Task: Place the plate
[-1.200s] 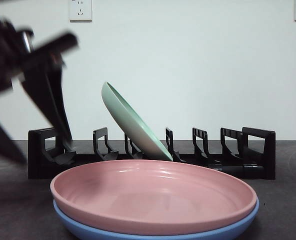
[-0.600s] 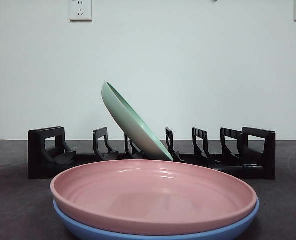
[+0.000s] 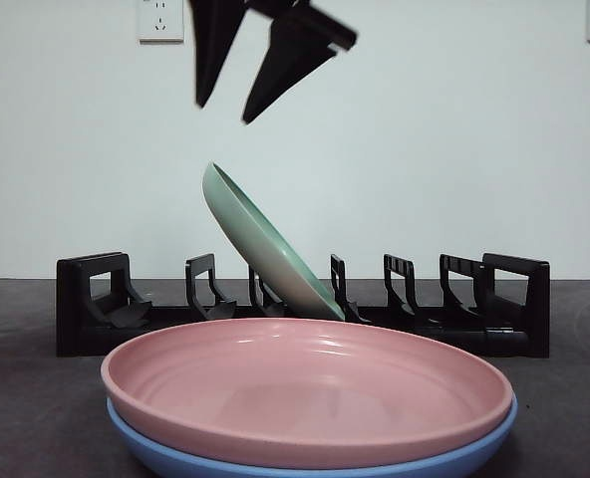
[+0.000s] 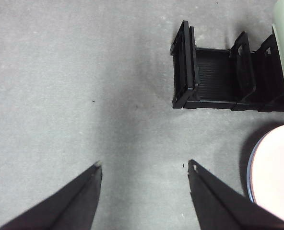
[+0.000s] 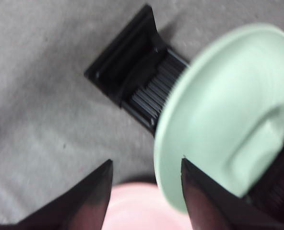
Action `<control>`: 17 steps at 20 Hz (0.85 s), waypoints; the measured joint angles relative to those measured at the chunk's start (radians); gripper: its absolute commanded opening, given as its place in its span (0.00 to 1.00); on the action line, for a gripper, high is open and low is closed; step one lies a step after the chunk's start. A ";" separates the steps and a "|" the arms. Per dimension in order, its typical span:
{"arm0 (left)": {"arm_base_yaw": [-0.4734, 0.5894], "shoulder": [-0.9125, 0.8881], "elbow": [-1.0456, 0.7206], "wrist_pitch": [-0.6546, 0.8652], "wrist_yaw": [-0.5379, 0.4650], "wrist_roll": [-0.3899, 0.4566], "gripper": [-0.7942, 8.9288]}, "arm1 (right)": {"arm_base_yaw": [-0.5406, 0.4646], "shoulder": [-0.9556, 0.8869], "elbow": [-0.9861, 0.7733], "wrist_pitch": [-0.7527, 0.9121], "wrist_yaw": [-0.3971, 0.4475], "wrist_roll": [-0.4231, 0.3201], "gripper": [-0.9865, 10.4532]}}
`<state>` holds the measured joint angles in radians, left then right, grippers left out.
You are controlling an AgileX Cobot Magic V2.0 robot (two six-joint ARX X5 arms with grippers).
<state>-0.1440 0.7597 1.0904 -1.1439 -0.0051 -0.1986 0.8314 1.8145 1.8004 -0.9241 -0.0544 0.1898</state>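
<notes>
The pale green round plate (image 3: 265,249) leans tilted in the black slotted plastic rack (image 3: 514,299), behind a pink plate (image 3: 305,383) stacked on a blue plate (image 3: 175,460). The right gripper (image 3: 223,112) hangs at the green plate's twelve o'clock, jaws spread, empty. The left gripper (image 4: 144,165) waits over bare table, jaws apart, holding nothing.

The green plate (image 3: 265,249) is leaning across the middle slots of the black rack (image 3: 305,314), blocking them. Slots on both ends are standing free. The stacked pink plate (image 3: 305,388) is crowding the desk (image 3: 26,418) in front.
</notes>
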 measured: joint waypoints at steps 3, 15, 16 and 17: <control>0.000 0.000 0.000 0.000 0.000 0.000 0.38 | -0.002 0.061 0.041 0.012 -0.003 -0.007 0.28; 0.000 0.000 0.000 0.006 0.000 0.000 0.38 | -0.040 0.151 0.042 0.077 -0.050 -0.010 0.23; 0.000 0.000 0.000 0.006 0.000 0.000 0.38 | -0.040 0.158 0.042 0.076 -0.051 -0.010 0.19; 0.000 0.000 0.000 0.006 0.000 0.000 0.38 | -0.040 0.163 0.042 0.076 -0.050 -0.010 0.15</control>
<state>-0.1440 0.7597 1.0904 -1.1374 -0.0055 -0.1989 0.7910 1.9778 1.8420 -0.8482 -0.1047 0.1795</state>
